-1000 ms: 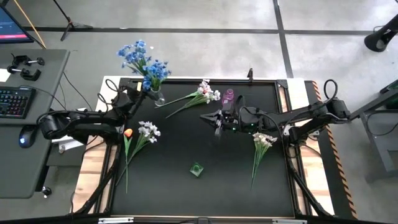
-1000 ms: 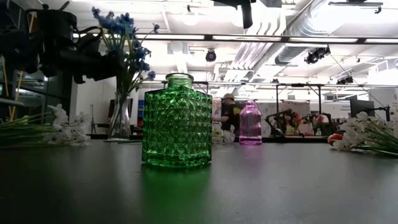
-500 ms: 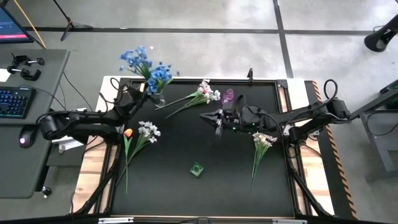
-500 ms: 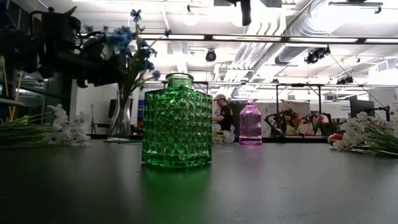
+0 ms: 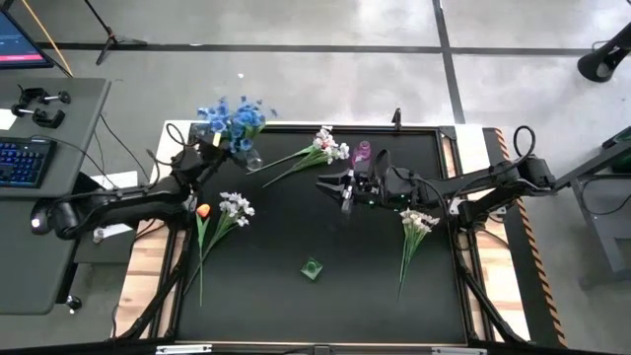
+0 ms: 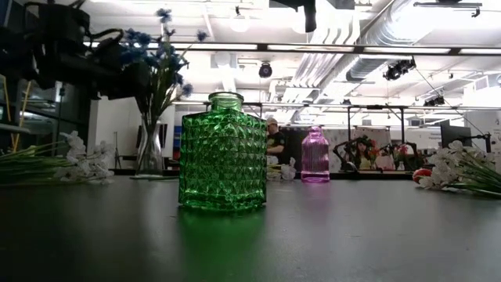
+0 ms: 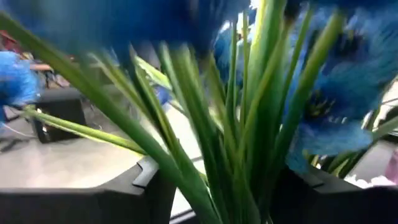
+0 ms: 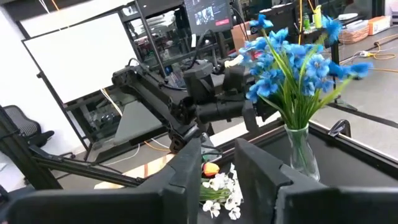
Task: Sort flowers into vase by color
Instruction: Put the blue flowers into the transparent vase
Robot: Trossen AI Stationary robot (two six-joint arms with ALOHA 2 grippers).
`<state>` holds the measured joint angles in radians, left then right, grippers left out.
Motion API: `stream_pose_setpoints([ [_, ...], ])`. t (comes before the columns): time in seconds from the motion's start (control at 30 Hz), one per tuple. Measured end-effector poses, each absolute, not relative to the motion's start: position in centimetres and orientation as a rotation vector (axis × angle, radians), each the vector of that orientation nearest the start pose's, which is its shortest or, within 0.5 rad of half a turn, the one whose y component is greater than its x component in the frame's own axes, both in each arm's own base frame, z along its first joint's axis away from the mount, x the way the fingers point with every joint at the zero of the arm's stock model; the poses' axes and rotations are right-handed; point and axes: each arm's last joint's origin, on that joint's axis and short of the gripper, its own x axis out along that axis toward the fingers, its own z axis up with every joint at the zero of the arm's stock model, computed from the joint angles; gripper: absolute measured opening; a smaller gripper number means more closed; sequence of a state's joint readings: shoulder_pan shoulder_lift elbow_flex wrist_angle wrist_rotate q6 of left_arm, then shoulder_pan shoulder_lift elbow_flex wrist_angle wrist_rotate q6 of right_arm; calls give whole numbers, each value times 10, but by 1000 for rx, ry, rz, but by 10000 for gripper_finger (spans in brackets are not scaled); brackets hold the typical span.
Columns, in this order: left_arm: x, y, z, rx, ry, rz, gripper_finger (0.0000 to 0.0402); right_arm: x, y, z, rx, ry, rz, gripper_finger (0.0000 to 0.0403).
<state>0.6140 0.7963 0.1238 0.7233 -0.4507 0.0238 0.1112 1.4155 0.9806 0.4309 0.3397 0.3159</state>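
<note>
Blue flowers (image 5: 234, 118), clustered blossoms on thin green stems, stand upright in a clear glass vase (image 8: 299, 148) at the worktop's (image 5: 296, 227) far left corner. White-pink flowers (image 5: 323, 147) lie near the far edge beside a small pink vase (image 5: 362, 152); a second bunch (image 5: 234, 207) with an orange tulip (image 5: 203, 210) lies by the left edge, a third (image 5: 415, 225) towards the right edge. A green vase (image 6: 224, 153) stands near the front edge. The left gripper (image 5: 204, 154), fingers spread, sits at the blue stems just beside the clear vase, its arm reaching in high from the left. The right gripper (image 8: 217, 165), fingers slightly parted and holding nothing, hovers mid-worktop, arm stretched from the right edge.
</note>
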Motion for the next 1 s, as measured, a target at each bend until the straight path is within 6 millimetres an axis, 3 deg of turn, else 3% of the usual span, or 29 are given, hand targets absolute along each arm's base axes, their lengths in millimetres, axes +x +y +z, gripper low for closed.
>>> stream_pose_setpoints([
  [0.53, 106, 91, 202, 57, -62, 1095, 189, 321, 26, 315, 337, -35, -227, 94],
  [0.87, 106, 91, 193, 26, 33, 1096, 189, 321, 26, 315, 341, -35, -226, 94],
  [1.0, 105, 90, 193, 26, 30, 1096, 189, 321, 23, 315, 417, -42, -231, 94],
])
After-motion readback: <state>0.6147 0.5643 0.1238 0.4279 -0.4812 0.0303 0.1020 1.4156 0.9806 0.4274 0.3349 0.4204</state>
